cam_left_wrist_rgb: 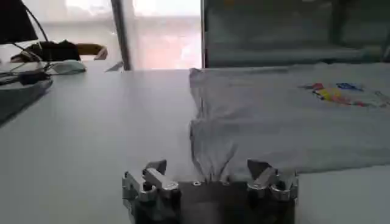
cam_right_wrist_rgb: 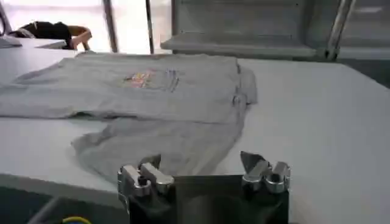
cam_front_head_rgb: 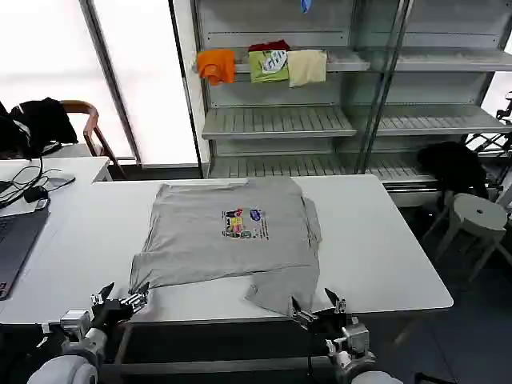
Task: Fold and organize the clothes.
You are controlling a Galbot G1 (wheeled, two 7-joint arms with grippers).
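Metal-fingered, the left gripper (cam_front_head_rgb: 120,300) sits released at lower left of the frame. Soft grey shirt (cam_front_head_rgb: 228,232) with a small multicoloured print lies rumpled mid-frame on the smooth white table (cam_front_head_rgb: 384,248). Right gripper (cam_front_head_rgb: 318,307) gapes released, lower centre-right.

Shirt (cam_front_head_rgb: 228,236) on table (cam_front_head_rgb: 384,240), shelves (cam_front_head_rgb: 276,120) behind, laptop (cam_front_head_rgb: 12,244) left

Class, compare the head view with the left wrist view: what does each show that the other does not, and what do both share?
Head view alone: the orange, green and cream clothes on the shelf, the stool, and the right gripper, open at the table's near edge.
Left wrist view alone: a computer mouse on the side desk.
Both: the grey shirt spread on the white table, and the open left gripper at its corner.
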